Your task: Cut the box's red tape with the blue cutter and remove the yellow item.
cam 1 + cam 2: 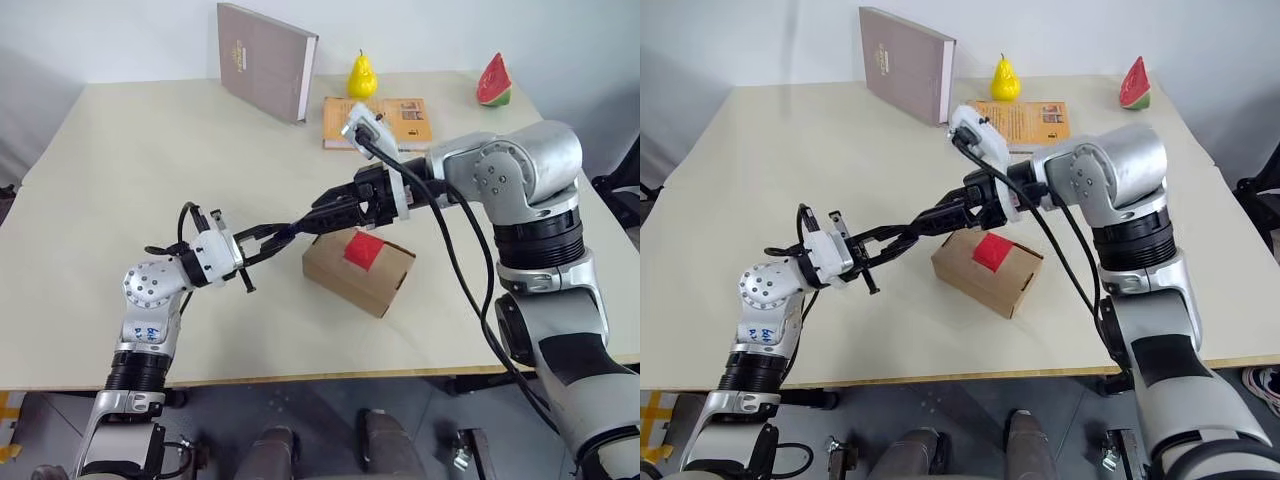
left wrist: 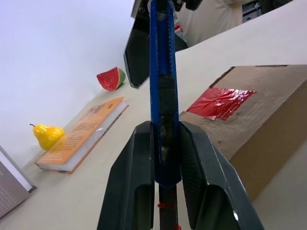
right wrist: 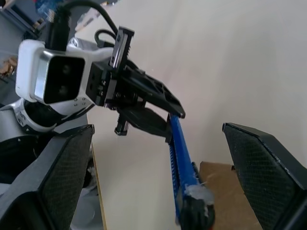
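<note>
While the left gripper clamped the blue cutter by its lower end, the right gripper stood with fingers wide apart around the cutter's far end, not gripping it. Both met above the table, just at ten o'clock of the box (flaps closed, red tape on top). Beyond, at twelve o'clock, lay an orange-yellow book, a pear and a watermelon slice.
</note>
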Robot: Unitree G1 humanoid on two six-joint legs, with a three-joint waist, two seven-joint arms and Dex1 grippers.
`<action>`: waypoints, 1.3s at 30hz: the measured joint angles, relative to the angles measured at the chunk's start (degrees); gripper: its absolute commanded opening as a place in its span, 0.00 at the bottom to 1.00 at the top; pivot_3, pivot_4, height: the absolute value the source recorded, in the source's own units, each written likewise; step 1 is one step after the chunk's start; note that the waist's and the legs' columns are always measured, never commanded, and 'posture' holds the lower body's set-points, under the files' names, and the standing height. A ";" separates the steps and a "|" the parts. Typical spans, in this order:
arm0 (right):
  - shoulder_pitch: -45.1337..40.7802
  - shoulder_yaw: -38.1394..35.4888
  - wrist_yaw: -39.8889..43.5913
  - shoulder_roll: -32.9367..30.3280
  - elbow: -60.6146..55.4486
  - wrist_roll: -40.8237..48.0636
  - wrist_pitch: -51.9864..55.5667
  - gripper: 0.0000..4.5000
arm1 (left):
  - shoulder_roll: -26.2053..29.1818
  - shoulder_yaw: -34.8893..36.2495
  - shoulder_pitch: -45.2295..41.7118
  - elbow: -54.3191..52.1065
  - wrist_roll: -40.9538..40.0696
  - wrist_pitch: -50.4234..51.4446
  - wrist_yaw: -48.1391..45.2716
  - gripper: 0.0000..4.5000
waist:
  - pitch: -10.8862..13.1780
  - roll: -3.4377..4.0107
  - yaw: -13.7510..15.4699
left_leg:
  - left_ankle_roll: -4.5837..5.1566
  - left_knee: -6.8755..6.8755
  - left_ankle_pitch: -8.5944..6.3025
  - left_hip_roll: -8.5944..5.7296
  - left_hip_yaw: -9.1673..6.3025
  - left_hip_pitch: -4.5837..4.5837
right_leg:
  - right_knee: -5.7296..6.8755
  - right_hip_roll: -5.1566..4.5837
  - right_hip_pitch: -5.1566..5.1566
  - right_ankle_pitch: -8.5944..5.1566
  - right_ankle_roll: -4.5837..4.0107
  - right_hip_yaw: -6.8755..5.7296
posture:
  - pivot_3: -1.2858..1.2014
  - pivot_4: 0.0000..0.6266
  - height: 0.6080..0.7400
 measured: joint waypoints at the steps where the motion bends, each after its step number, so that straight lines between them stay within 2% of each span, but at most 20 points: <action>1: -0.04 0.36 -0.13 0.01 0.55 0.20 0.30 0.99 | 0.05 -0.01 0.00 0.00 0.00 -0.34 0.14 0.09 | 0.00 0.00 0.01 | 0.00 0.00 0.00 0.00 0.00 -0.01 | 0.00 0.00 0.00 0.00 0.00 0.00 | 0.52 0.24 1.00; 3: -0.30 0.39 -0.47 0.09 1.47 0.61 0.95 0.99 | 0.13 -0.01 0.01 0.02 0.01 -0.71 0.29 0.09 | 0.00 0.00 0.01 | 0.00 0.00 0.00 0.00 -0.01 -0.02 | -0.01 0.00 0.00 0.00 0.00 -0.01 | 0.52 0.24 1.00; 6: -1.49 0.39 -1.02 0.29 2.68 1.03 1.17 0.86 | 0.14 -0.13 0.01 0.03 0.02 -0.95 0.41 0.09 | 0.00 0.00 -0.04 | 0.00 0.00 0.00 0.01 -0.01 -0.02 | 0.00 0.01 -0.01 0.00 0.00 -0.02 | 0.52 0.24 1.00; 17: -1.89 1.26 -1.94 -0.75 3.06 2.05 2.04 0.03 | 0.22 -0.30 -0.01 -0.03 -0.03 -1.30 0.99 0.09 | 0.00 0.00 0.03 | 0.00 0.00 0.00 -0.01 -0.03 -0.04 | -0.01 -0.01 -0.01 0.00 0.00 -0.03 | 0.52 0.24 1.00; 22: -1.89 1.78 -1.96 -1.11 2.80 2.06 1.95 0.03 | 0.21 -0.72 -0.10 -0.11 -0.09 -0.23 1.09 0.09 | 0.00 0.00 -0.02 | 0.00 0.00 0.00 0.00 -0.03 -0.04 | -0.02 0.00 -0.01 0.00 0.00 -0.03 | 0.52 0.24 1.00; 27: -1.89 1.64 -1.86 -1.47 0.68 2.85 0.37 0.03 | 1.97 -1.02 -0.21 -2.03 0.25 11.92 5.07 0.46 | 0.00 0.00 -0.16 | 0.00 -0.02 0.00 0.02 -0.03 -0.05 | 0.00 0.02 -0.03 0.00 0.01 -0.02 | 0.52 0.24 1.00; 33: -1.69 -0.57 -3.39 -3.24 0.31 2.91 -1.54 0.03 | 8.72 3.57 2.69 -6.48 -2.65 21.12 5.29 0.85 | 0.00 0.00 -0.02 | 0.00 -0.03 0.00 0.01 -0.05 -0.06 | -0.02 0.00 -0.05 0.00 0.00 -0.02 | 0.52 0.24 1.00; 36: -0.66 -2.14 -4.40 -3.64 -0.39 2.98 -1.80 0.03 | 12.48 6.09 6.17 -10.30 -5.67 25.85 3.89 0.98 | 0.00 0.00 -0.14 | 0.01 -0.07 -0.02 0.03 -0.05 -0.07 | -0.05 0.00 -0.05 0.00 0.00 0.01 | 0.52 0.24 1.00; 39: 1.37 -4.65 -5.97 -5.81 -1.21 2.95 -1.77 0.03 | 17.99 11.79 12.77 -14.36 -9.88 33.05 2.22 1.00 | 0.01 0.01 -0.07 | 0.02 -0.21 -0.03 0.03 -0.06 -0.07 | -0.08 0.00 -0.10 0.00 -0.01 0.06 | 0.52 0.24 1.00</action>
